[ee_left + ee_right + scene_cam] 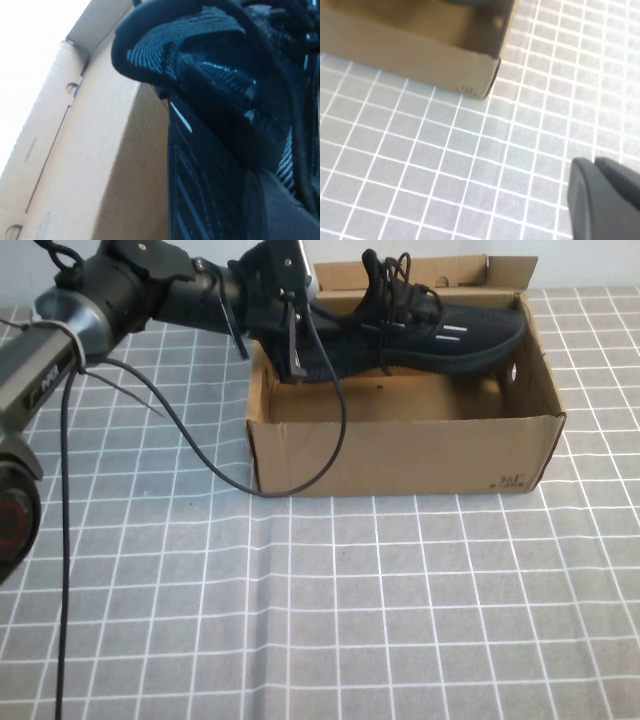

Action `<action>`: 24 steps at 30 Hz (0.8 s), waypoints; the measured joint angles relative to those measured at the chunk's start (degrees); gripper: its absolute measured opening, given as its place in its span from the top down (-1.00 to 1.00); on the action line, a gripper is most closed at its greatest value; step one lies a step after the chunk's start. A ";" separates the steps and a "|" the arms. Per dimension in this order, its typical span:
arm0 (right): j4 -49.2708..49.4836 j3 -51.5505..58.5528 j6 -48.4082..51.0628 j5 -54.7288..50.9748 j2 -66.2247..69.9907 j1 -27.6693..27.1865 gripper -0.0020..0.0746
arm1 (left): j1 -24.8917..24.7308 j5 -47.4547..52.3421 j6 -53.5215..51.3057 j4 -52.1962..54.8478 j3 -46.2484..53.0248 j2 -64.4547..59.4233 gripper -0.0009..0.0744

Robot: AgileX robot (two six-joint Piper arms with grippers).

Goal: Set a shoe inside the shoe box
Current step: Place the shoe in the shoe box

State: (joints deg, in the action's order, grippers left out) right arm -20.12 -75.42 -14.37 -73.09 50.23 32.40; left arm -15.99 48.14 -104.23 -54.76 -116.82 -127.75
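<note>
The black knit shoe [430,325] hangs lengthwise over the open brown cardboard shoe box [400,455], toe toward the box's right end and heel at the left. My left gripper [290,335] is shut on the shoe's heel above the box's left end. In the left wrist view the shoe's ankle opening and side fill the picture beside the box's inner wall [115,165], with one dark finger [285,215] pressed against the shoe. My right gripper [593,162] is shut and empty, hovering over the tablecloth off the box's printed corner [470,90].
A grey checked tablecloth [380,620] covers the table. The left arm's black cable [200,455] loops down in front of the box's front left corner. The box's lid flap [420,275] stands up behind the shoe.
</note>
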 joint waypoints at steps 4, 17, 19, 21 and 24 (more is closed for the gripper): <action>-0.12 1.08 0.00 0.00 0.00 0.00 0.99 | -0.47 -0.97 -2.79 -1.43 0.00 -1.16 0.93; -0.95 1.11 -0.97 0.00 0.00 0.00 0.99 | -1.16 -7.03 -5.44 -1.93 0.00 -4.40 0.93; -1.09 1.11 -1.07 0.00 0.00 0.00 0.99 | -1.16 -7.17 -5.44 -1.93 0.00 -4.70 0.93; -1.21 1.11 -1.19 0.00 0.00 0.00 0.99 | -1.16 -7.26 -5.44 -2.05 0.00 -5.23 0.93; -1.31 1.11 -1.19 0.00 0.00 0.00 0.99 | -1.23 -7.74 -5.55 -2.05 0.00 -5.94 0.93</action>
State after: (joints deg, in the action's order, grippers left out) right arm -21.43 -74.31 -15.56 -73.09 50.23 32.40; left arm -17.22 40.39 -109.78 -56.81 -116.82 -133.69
